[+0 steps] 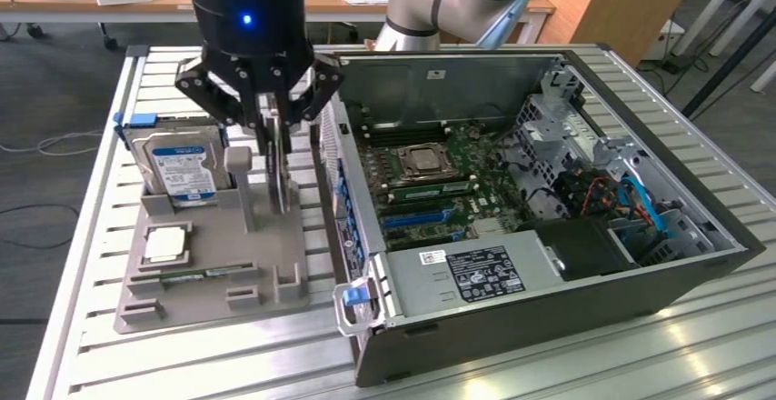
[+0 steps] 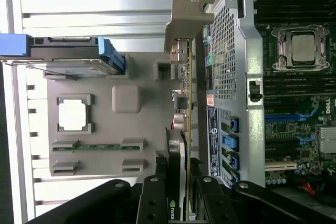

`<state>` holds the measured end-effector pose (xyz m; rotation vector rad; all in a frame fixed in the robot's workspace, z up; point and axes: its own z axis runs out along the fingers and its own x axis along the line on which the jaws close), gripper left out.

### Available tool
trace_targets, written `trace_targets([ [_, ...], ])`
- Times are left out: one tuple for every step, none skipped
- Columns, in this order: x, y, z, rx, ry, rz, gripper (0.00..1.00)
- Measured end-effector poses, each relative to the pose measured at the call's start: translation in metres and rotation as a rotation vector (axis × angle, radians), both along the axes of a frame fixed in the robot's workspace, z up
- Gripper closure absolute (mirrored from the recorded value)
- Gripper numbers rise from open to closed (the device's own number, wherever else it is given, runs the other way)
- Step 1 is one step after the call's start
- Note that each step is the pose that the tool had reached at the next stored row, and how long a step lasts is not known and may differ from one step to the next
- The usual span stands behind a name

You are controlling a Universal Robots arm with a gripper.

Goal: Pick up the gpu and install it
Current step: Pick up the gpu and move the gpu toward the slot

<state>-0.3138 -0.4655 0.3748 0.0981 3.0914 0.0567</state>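
The gpu (image 1: 283, 180) stands on edge in a slot of the grey fixture (image 1: 206, 302), just beside the open computer case (image 1: 679, 273). It is a thin card with a black face. In the wrist view the gpu (image 2: 176, 153) appears edge-on, its metal end bracket (image 2: 186, 19) at the far end. My gripper (image 1: 279, 135) comes down from above with one finger on each side of the card's upper edge. The gripper (image 2: 181, 205) is shut on the gpu, with the fingers (image 2: 153, 200) pressed against its faces. Blue expansion slots (image 1: 424, 218) lie on the motherboard inside the case.
The fixture also holds a silver hard drive (image 1: 182, 168) with a blue label, a processor chip (image 1: 166, 244) and a green memory stick (image 1: 194, 275). The case wall (image 2: 226, 51) stands close beside the card. A silver power supply (image 1: 479, 273) fills the case's near corner. Everything rests on a slatted metal table (image 1: 97, 191).
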Motion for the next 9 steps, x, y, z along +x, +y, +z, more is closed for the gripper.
trace_targets([
  [0.0, 0.0, 0.0042, 0.0, 0.0, 0.0, 0.73],
  [0.0, 0.0, 0.0083, 0.0, 0.0, 0.0, 0.73],
  [0.0, 0.0, 0.0121, 0.0, -0.0002, 0.0, 0.73],
  [0.0, 0.0, 0.0161, 0.0, -0.0001, 0.0, 0.73],
  [0.0, 0.0, 0.0204, 0.0, 0.0, 0.0, 0.73],
  [0.0, 0.0, 0.0242, 0.0, -0.0001, 0.0, 0.73],
  [0.0, 0.0, 0.028, 0.0, -0.0001, 0.0, 0.73],
  [0.0, 0.0, 0.0317, -0.0001, 0.0, 0.0, 0.73],
  [0.0, 0.0, 0.0352, 0.0, 0.0, 0.0, 0.73],
])
